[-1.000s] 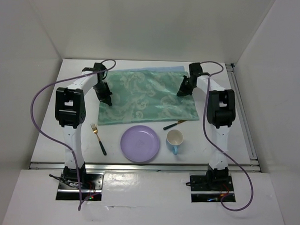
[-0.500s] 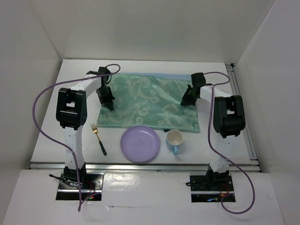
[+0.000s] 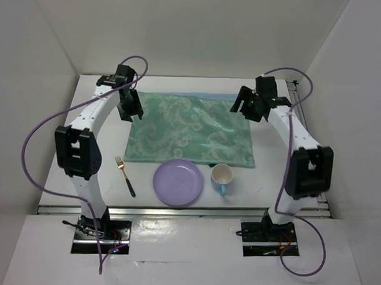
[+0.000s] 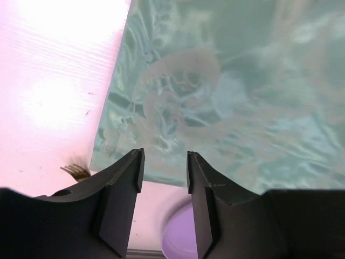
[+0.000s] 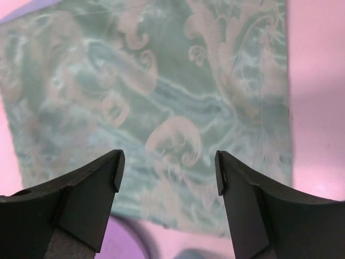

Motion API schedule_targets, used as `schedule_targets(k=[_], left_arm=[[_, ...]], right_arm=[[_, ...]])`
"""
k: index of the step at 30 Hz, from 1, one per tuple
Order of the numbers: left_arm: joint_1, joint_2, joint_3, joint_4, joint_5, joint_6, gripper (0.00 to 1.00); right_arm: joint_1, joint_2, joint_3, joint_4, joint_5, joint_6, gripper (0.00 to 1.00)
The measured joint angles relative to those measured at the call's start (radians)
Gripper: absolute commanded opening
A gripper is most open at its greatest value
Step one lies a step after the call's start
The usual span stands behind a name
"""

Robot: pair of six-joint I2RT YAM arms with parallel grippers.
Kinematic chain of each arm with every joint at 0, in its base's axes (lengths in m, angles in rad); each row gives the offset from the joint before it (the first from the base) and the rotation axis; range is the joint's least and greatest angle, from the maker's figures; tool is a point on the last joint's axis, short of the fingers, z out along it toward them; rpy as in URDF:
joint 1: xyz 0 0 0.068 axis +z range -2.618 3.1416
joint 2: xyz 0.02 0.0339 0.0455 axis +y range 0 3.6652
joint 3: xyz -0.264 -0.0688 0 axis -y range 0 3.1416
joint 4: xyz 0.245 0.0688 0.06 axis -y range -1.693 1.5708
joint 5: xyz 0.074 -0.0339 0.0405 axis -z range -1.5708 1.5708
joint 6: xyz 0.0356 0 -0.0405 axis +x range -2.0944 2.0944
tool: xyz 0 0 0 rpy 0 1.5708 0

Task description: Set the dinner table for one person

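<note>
On the dinner table [image 3: 144, 169], the left gripper [image 3: 130, 109] is held slightly parted, empty, over the cloth [image 3: 190, 129]; the fork [image 3: 124, 174] is found at its 6 o'clock, lying 11-to-5; the right gripper [image 3: 242, 107] is spread wide, empty, farther away.

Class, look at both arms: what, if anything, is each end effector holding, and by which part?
Nothing is held. The left end effector and the right end effector both hang open above the green cloth, gripping no part of it.
</note>
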Motion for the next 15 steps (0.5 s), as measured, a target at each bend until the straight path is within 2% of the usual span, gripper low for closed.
schedule_targets(k=[3, 8, 12, 15], left_arm=[[0.002, -0.149, -0.037, 0.015, 0.007, 0.0, 0.56], [-0.008, -0.399, -0.242, 0.082, 0.083, 0.001, 0.58], [-0.033, -0.507, -0.383, 0.143, 0.165, 0.024, 0.58], [-0.061, -0.539, -0.43, 0.173, 0.227, 0.041, 0.58]], right_arm=[[0.015, -0.208, -0.11, -0.025, 0.005, -0.005, 0.8], [0.06, -0.523, -0.318, -0.128, 0.003, 0.029, 0.88], [0.109, -0.666, -0.452, -0.21, -0.005, 0.082, 0.92], [0.159, -0.707, -0.494, -0.259, -0.01, 0.116, 0.92]])
